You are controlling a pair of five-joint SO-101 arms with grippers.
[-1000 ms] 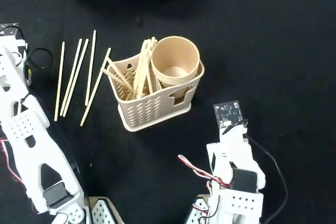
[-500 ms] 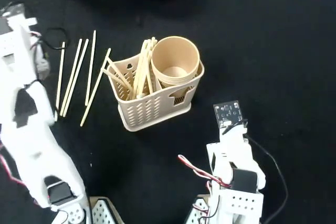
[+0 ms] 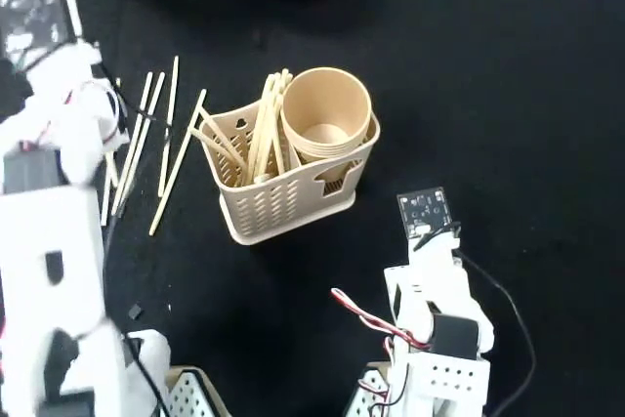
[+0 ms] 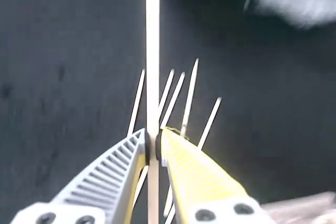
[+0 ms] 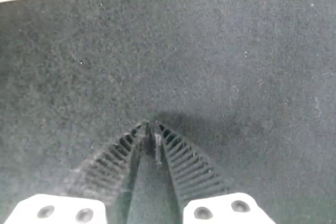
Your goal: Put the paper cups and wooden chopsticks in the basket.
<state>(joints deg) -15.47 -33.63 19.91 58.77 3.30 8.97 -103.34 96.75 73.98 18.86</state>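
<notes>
Left claw [image 4: 153, 139]: clenched on one wooden chopstick [image 4: 152, 45], pinched between the two tips; stick runs straight out past them (and back under the claw too).
Left arm [image 3: 54, 173]: along the left side of the black worktop [image 3: 508, 95], claw up off the surface, free end of the held stick poking out beyond it toward the back edge.
Loose chopsticks [image 3: 161, 144]: several lying flat on the worktop, just beside and below the left claw, between it and the basket; fanned out ahead of the tips in the left wrist view.
Basket [image 3: 283, 202]: upright on the worktop, past the loose chopsticks from the left claw; out ahead of the right claw, apart from it.
Paper cups [image 3: 327, 109]: nested, standing in the basket compartment on the right claw's side.
Stored chopsticks [image 3: 262, 134]: a bundle leaning in the other compartment, on the left claw's side.
Right claw [image 5: 152, 132]: closed on nothing, tips touching, low over bare worktop.
</notes>
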